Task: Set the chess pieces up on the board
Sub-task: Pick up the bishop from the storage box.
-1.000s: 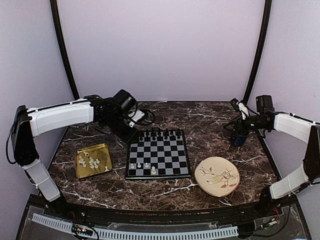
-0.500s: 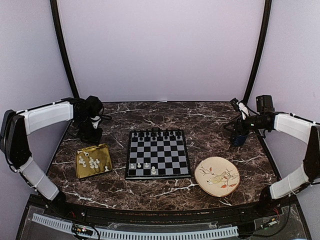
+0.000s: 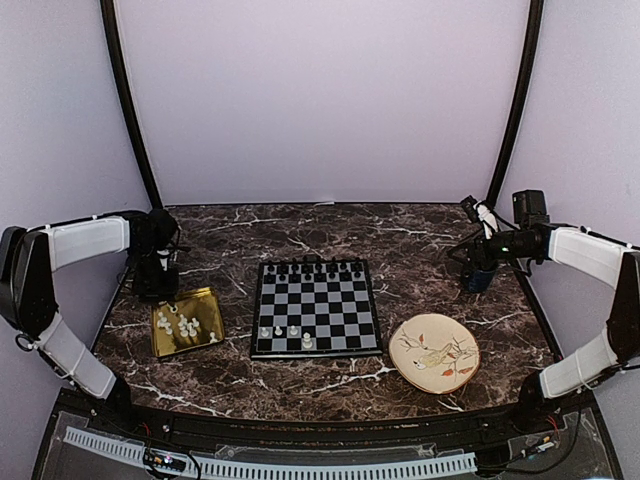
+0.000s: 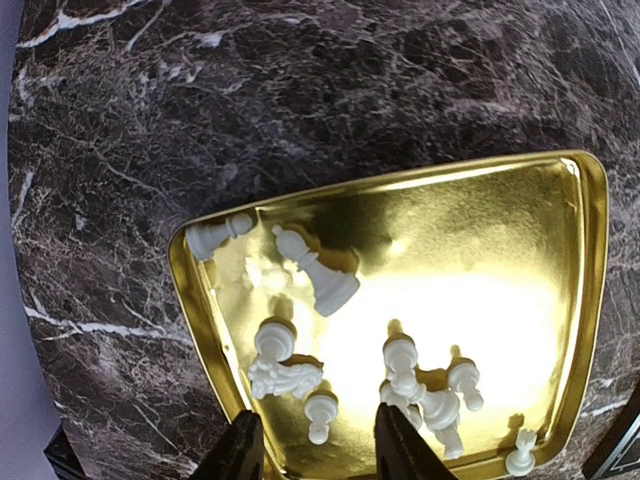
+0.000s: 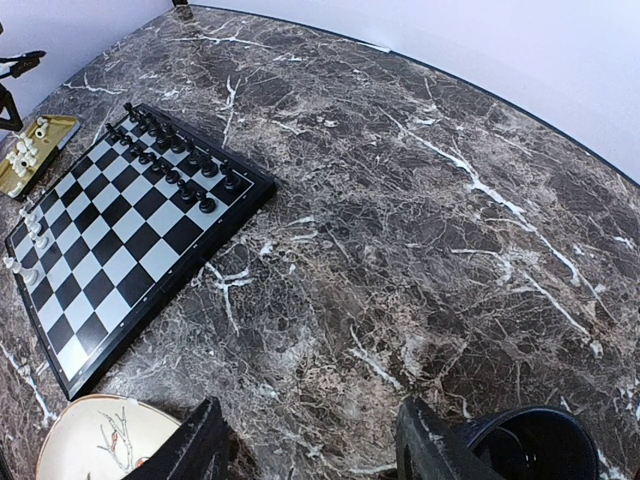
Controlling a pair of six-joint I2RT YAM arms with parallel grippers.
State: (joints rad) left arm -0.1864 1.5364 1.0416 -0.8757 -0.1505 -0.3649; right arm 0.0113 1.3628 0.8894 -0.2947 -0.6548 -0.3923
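The board (image 3: pixel 316 308) lies mid-table, with black chessmen (image 3: pixel 318 268) on its far rows. Several white chess pieces (image 3: pixel 285 330) stand near its front-left corner. More white chess pieces (image 4: pixel 290 375) lie jumbled in a gold tray (image 4: pixel 500 260) left of the board. My left gripper (image 3: pixel 160 290) hovers over the far edge of the tray (image 3: pixel 200 300). In the left wrist view this gripper (image 4: pixel 312 450) is open and empty, and a small pawn (image 4: pixel 320 415) lies just ahead of the gap. My right gripper (image 3: pixel 468 258) hangs open and empty at the far right, seen over bare marble in its own wrist view (image 5: pixel 310 440).
A decorated round plate (image 3: pixel 434 352) sits right of the board. A dark blue cup (image 3: pixel 478 281) stands by my right gripper, and the cup (image 5: pixel 530 445) is just beside the right finger. Curved black poles rise at both back corners.
My left arm swung left from the board's far-left corner to above the gold tray, and its jaws have spread a little. The right arm has not moved.
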